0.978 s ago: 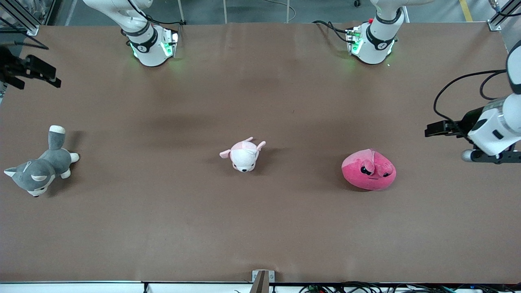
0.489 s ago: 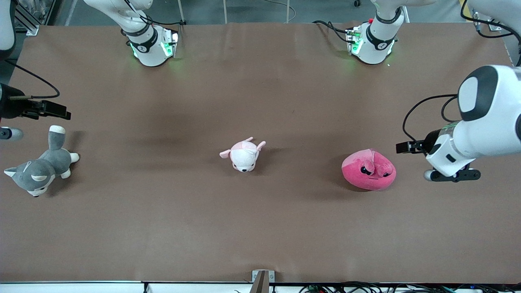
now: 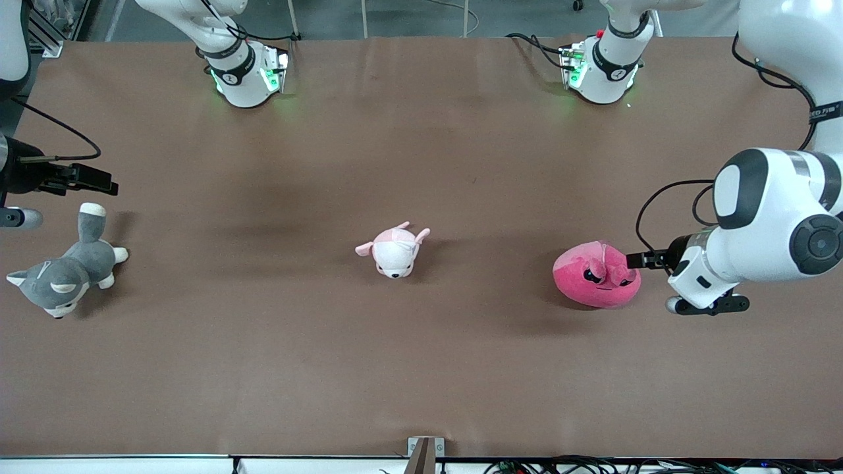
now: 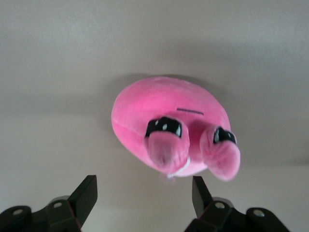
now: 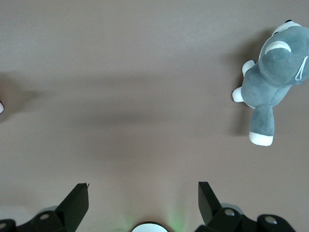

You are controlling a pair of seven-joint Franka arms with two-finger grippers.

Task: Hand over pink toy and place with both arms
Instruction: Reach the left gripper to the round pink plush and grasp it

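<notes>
The pink toy (image 3: 596,283) is soft, short-piled plush with matt dark eyes. The grey and white husky (image 3: 62,273) and the small white and pale-pink animal (image 3: 394,251) are matt plush too. The tabletop (image 3: 421,368) is matt brown, smooth, faintly creased. Both arms' shells look like glossy white plastic; the left tool (image 4: 145,195) is matt black.

Brown table (image 3: 421,368) with three plush toys (image 3: 394,250)
</notes>
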